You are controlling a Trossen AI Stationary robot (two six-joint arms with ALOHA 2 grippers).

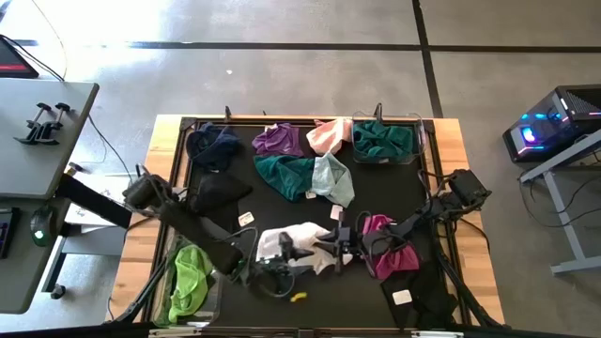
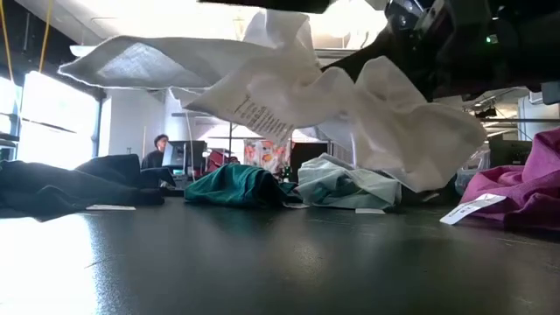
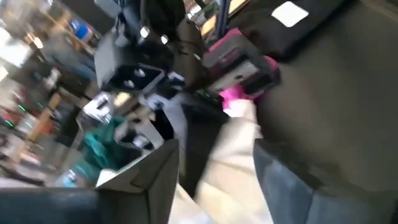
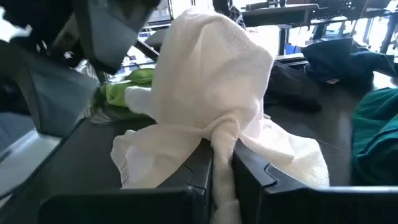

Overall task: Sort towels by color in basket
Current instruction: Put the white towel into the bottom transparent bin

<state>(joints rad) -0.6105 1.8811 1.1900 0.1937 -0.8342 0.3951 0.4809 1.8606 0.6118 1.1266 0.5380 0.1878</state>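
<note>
A white towel [image 4: 211,81] hangs bunched above the mat's near middle [image 1: 299,242], with my right gripper [image 4: 224,148] shut on it. My left gripper [image 3: 217,186] is open close by, its fingers on either side of a stretch of the white towel [image 3: 233,158]. A magenta towel [image 1: 390,246] lies on the mat just right of them. Teal [image 1: 285,174], mint [image 1: 335,178], black [image 1: 218,192], navy [image 1: 214,145], purple [image 1: 279,139] and pink [image 1: 329,136] towels lie farther back. A lime towel [image 1: 191,279] sits in the near-left basket, and a teal one [image 1: 383,141] in the far-right basket. My right gripper pinches a gathered bunch of the white towel [image 4: 225,127] between its two fingers, several layers, coming nearly level from the table's right. The towel billows up and out beyond the fingers and hangs clear of the mat [image 2: 420,166]. My left gripper: whether its fingers touch the white towel, I cannot tell.
A black cloth with a white tag [image 1: 423,300] lies near the right front corner. Loose white tags [image 1: 246,218] and a small yellow bit [image 1: 299,297] lie on the mat. The wooden table edge [image 1: 474,244] frames the mat. A person sits far behind the table [image 2: 159,150].
</note>
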